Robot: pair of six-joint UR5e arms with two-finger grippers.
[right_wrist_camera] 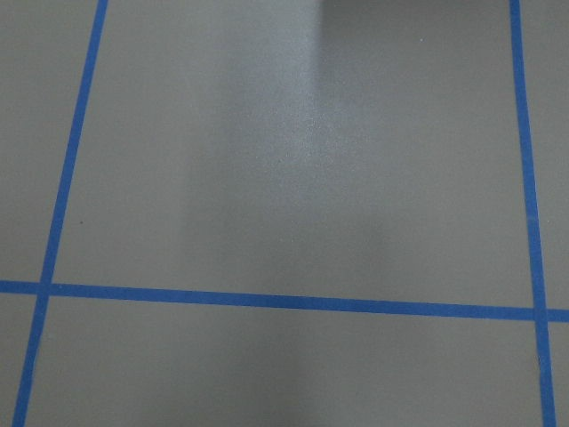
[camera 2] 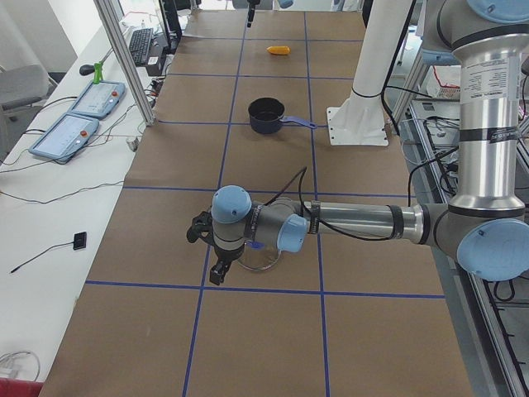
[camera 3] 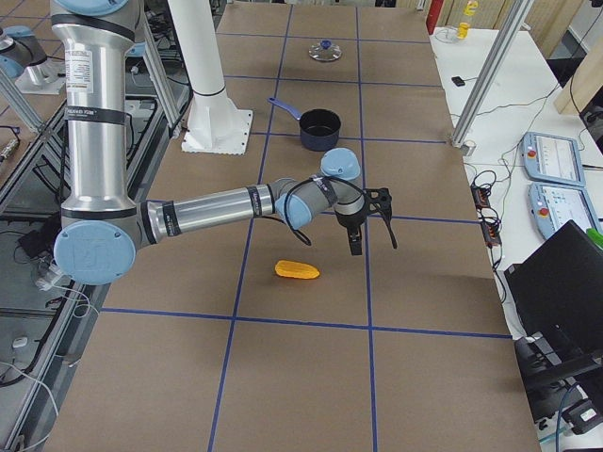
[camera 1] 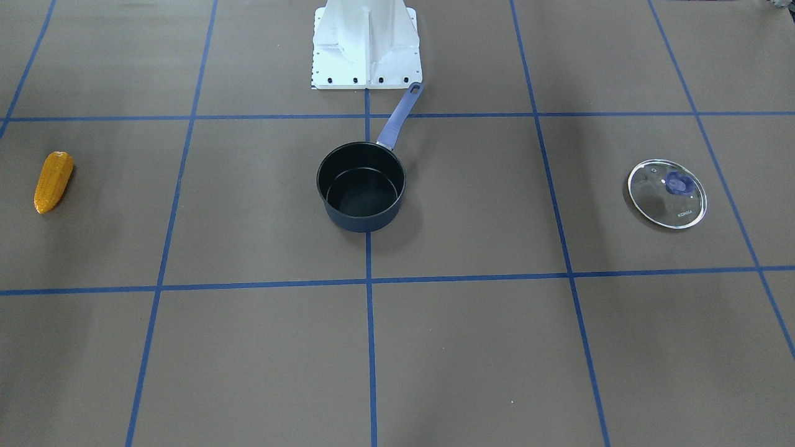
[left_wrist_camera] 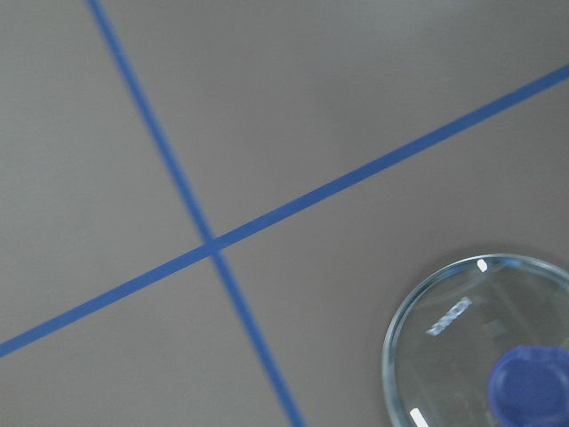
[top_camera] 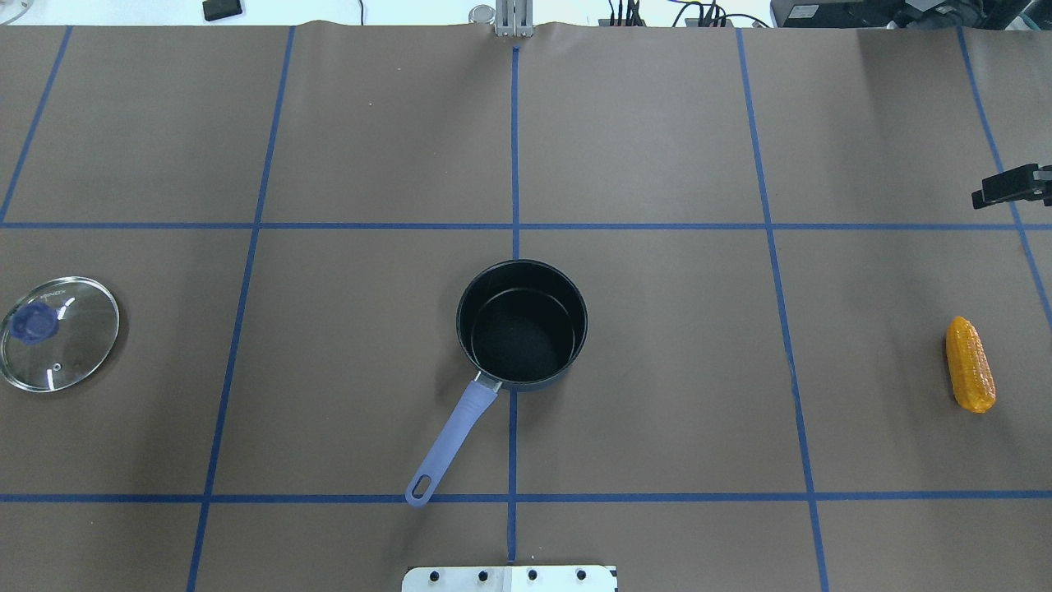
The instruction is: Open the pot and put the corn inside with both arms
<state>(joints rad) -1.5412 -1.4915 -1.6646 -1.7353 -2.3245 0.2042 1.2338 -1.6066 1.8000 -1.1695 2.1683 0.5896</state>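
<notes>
The dark pot (top_camera: 521, 324) stands open and empty at the table's centre, its purple handle (top_camera: 452, 436) pointing toward my base. Its glass lid (top_camera: 59, 333) with a blue knob lies flat on the table far to my left, and also shows in the left wrist view (left_wrist_camera: 462, 338). The corn (top_camera: 970, 364) lies on the table far to my right. My left gripper (camera 2: 211, 256) hovers just beside the lid; I cannot tell if it is open. My right gripper (camera 3: 372, 240) hangs beyond the corn (camera 3: 297, 270), only its edge showing overhead (top_camera: 1012, 187); I cannot tell its state.
The white mounting base (camera 1: 366, 46) stands behind the pot's handle. Brown paper with blue tape lines (top_camera: 514, 164) covers the table. Aluminium frame posts (camera 2: 124, 58) and control pendants (camera 2: 70, 132) line the far edge.
</notes>
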